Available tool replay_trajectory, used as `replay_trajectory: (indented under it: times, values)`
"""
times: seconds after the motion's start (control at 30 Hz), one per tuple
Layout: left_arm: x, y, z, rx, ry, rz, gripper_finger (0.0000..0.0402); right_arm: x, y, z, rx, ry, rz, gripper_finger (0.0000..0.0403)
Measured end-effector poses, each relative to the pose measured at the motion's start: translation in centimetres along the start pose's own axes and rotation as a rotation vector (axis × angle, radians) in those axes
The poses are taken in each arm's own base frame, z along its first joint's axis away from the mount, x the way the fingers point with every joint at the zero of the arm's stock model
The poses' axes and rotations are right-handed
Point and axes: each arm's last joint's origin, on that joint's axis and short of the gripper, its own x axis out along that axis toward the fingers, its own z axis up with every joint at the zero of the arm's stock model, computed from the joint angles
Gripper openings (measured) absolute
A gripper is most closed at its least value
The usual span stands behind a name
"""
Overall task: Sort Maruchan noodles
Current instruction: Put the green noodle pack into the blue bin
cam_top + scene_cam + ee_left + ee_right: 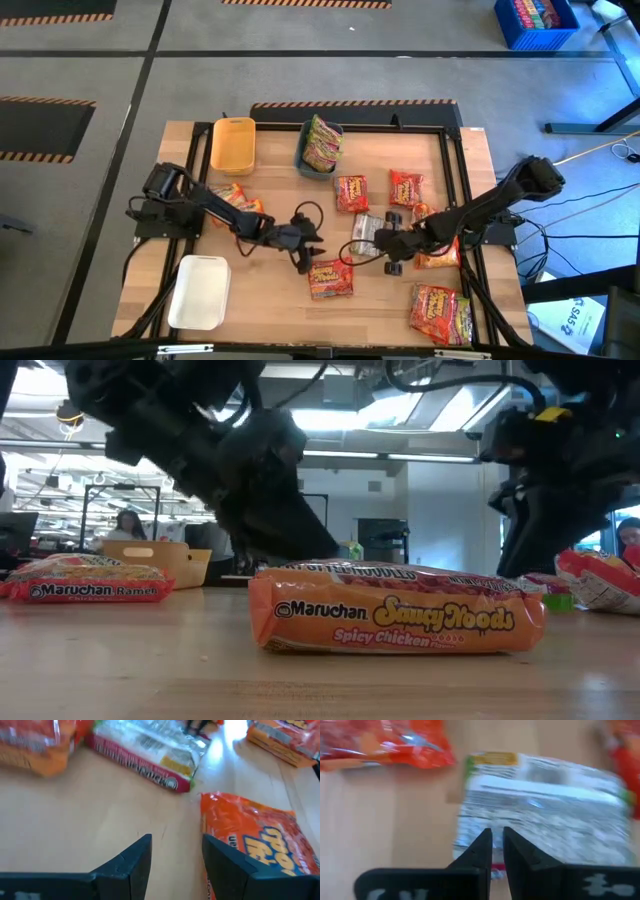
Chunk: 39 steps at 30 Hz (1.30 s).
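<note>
In the high view the left gripper [305, 262] was in the lower middle of the frame, just left of an orange Saucy Noods packet [331, 279] that lay flat on the wooden table [260, 310]. Its fingers [134, 862] stood partly open with bare wood between them, and they held nothing. In the left wrist view the edge of the orange packet [255, 832] was just beside one finger.

The right gripper [377, 243] was at the middle of the frame, over a silver packet with green edge [366, 227]. Its jaws were almost closed, with only a thin gap between them. In the right wrist view the silver packet [545, 805] lay right in front of the fingertips, but I could not tell if they pinched it.

The other Maruchan packets were spread on the right half of the table: two red ones [352, 193] [406, 188] above the right gripper, one orange packet [438, 258] partly under the right arm, and two [440, 312] at the lower right. Two more packets [236, 200] lay under the left arm. Several green-edged packets were inside the blue-grey tray [303, 160] at the upper middle. The yellow tray [232, 146] stood to the left of it, and the white tray [200, 292] was at the lower left.
</note>
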Motion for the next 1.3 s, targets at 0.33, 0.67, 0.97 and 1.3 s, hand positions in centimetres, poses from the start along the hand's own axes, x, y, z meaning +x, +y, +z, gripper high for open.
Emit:
replay_trajectory:
  times: [0.33,0.67,0.97,1.3]
  values:
    - [1.3,-0.8,-2.7,-0.075,0.101,-0.095,0.0167,3.2,-0.2,1.2,-0.011,-0.103,0.056,0.003]
    - [1.1,-1.2,-1.9,-0.063,0.039,-0.138,0.0167,3.7,-1.4,4.7,-0.061,-0.282,0.091,0.003]
    - [0.3,-1.9,-0.2,0.018,-0.08,-0.113,0.0167,-1.0,-2.3,4.3,-0.075,-0.078,-0.091,0.003]
    - [1.1,-0.1,-0.5,0.029,-0.015,-0.028,0.0167,-0.4,-3.8,0.5,0.115,0.034,-0.324,0.0048]
